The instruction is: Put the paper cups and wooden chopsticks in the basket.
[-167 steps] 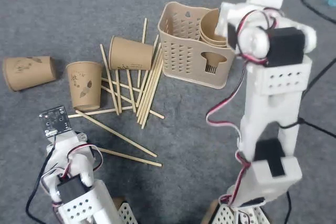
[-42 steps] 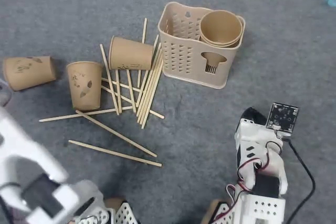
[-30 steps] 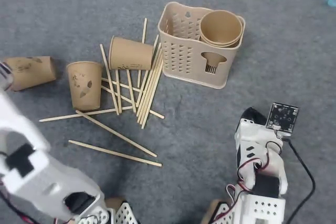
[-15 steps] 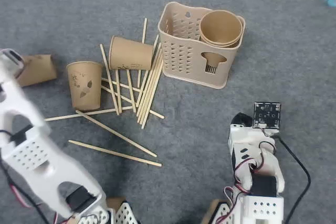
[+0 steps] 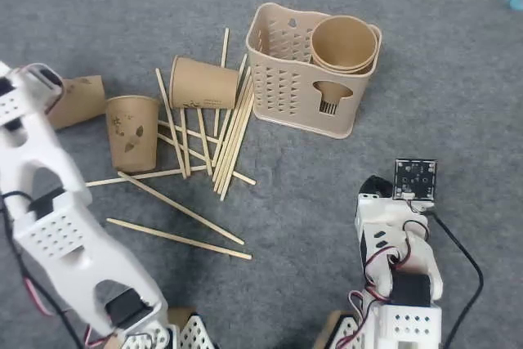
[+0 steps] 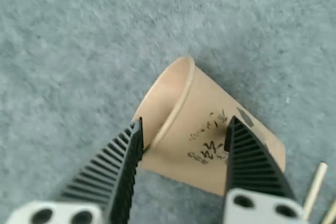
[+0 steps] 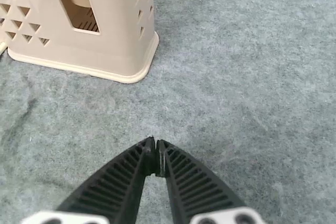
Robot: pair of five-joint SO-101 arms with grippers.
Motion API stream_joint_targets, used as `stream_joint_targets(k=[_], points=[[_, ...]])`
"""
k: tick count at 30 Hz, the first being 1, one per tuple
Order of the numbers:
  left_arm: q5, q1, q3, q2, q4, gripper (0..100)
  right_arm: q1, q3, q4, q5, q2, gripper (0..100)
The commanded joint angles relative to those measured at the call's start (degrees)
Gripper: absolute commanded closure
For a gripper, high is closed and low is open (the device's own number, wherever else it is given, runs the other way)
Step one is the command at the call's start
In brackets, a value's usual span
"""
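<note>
A paper cup (image 6: 210, 135) lies on its side at the far left of the grey mat, also seen in the high view (image 5: 82, 100). My left gripper (image 6: 185, 125) is open and straddles it near the rim; one finger (image 6: 128, 148) touches the rim. Another cup (image 5: 131, 132) lies on its side beside it, and a third (image 5: 204, 83) lies near the basket (image 5: 286, 79). Stacked cups (image 5: 343, 42) sit inside the basket. Several wooden chopsticks (image 5: 225, 132) lie scattered between cups and basket. My right gripper (image 7: 156, 153) is shut and empty, low over the mat at front right (image 5: 377, 185).
The basket's wall (image 7: 79, 30) stands a short way beyond the right gripper. Two long chopsticks (image 5: 176, 237) lie apart toward the front. Bare mat stretches right of the basket and around the right arm.
The left arm swung up from the front left and came over the far-left cup, which slid a little to the right. The right arm drew back from the basket to the front right.
</note>
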Motion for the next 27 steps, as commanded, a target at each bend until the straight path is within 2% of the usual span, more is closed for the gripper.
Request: stream_joint_targets(k=[1,8,12,18,23,27], points=[[3.96,2.29,-4.79,-1.14,5.1,76,-0.31,1.14,0.4,1.05,-0.57,99.1],[5.98,4.75,-13.76,-1.14,13.89,76,-0.13,1.14,0.4,1.05,-0.57,99.1],[5.63,6.15,-16.84,-0.97,15.38,83,-0.04,1.14,0.4,1.05,-0.57,99.1],[5.63,9.67,-12.0,-0.44,11.52,90,-0.04,1.23,0.4,1.05,-0.57,99.1],[5.63,11.34,-3.74,-0.62,4.22,91,-0.04,1.23,0.66,1.05,-0.57,99.1],[5.63,12.22,-2.07,-1.05,3.34,91,-0.31,1.23,1.27,1.05,-0.57,99.1]])
